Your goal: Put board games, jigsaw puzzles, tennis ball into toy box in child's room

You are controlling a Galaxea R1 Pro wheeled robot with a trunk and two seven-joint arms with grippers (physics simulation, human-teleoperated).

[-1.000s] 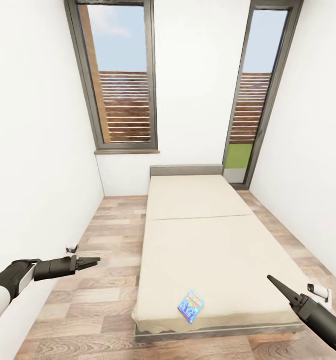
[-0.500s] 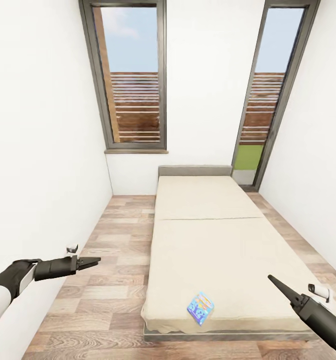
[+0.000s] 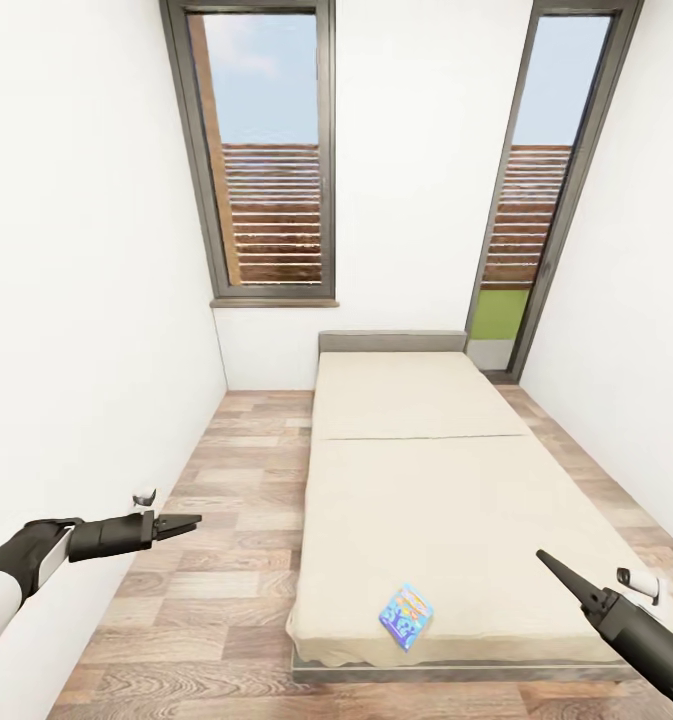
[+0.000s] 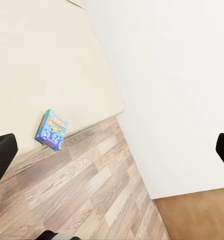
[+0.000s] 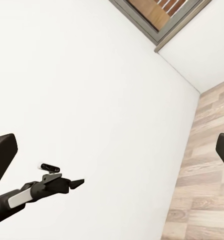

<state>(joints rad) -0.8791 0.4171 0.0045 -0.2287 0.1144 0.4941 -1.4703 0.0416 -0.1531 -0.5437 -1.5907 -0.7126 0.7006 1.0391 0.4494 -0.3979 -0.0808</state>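
Both arms hang out in front at carry height, the left claw [image 3: 181,523] wide open with nothing in it and the right claw [image 3: 551,565] likewise open and empty, which reads as a travelling pose while the robot faces the bed [image 3: 416,400]. The small blue game [image 3: 406,615] lies flat near the bed's foot edge, between the two claws and nearer the right one, below both, so that arm looks the likelier picker.

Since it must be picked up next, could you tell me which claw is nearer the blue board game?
Right. The right claw hovers beside the blue board game; the left claw is farther, over the floor.
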